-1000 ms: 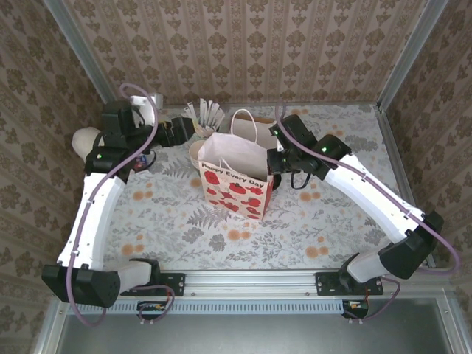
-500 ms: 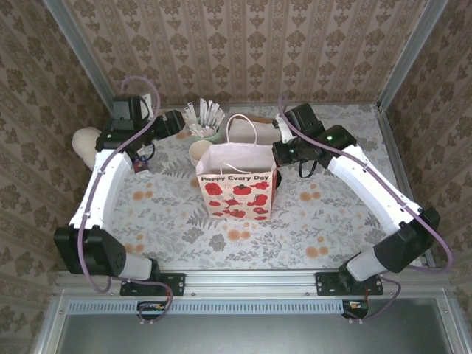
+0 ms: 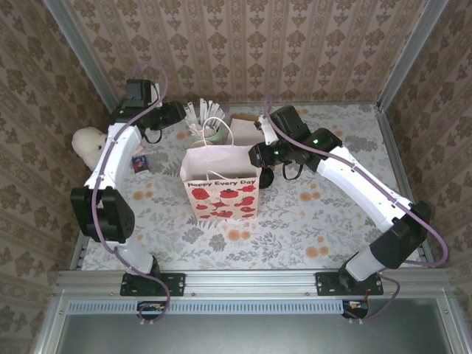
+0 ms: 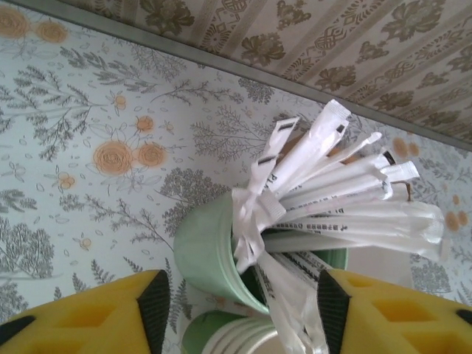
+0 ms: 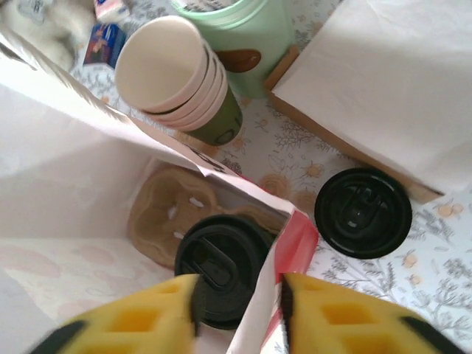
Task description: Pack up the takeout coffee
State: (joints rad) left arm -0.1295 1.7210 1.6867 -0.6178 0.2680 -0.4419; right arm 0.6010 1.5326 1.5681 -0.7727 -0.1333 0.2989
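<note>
Since a second ago the paper bag (image 3: 219, 193) has slid leftward across the table (image 3: 324, 221) and turned to face the camera squarely. The right gripper (image 5: 240, 284) has followed it over, while the left arm has folded back and drawn off from the bag.

From the right wrist I see my two yellow fingers parted, with the bag's red-and-white rim standing in the gap between them. The paper is much thinner than that gap, so I read it as loose rather than pinched.

The takeout coffee (image 5: 221, 267) is down inside the bag, its black lid facing up, seated on a brown pulp carrier (image 5: 156, 214) on the bag's floor. A second black lid (image 5: 363, 212) sits outside the bag on the table, just beside the rim. I can't tell from here what is under it.

The left gripper (image 4: 242, 295) hovers at the far left, fingers spread wide and holding nothing. Ahead of it stands the pale green pot (image 4: 206, 251) with its white wrapped sticks (image 4: 332, 199) fanned out. The stack of lidless cups (image 5: 181, 85) leans next to that pot — behind the bag, showing between the left gripper's fingers.
</note>
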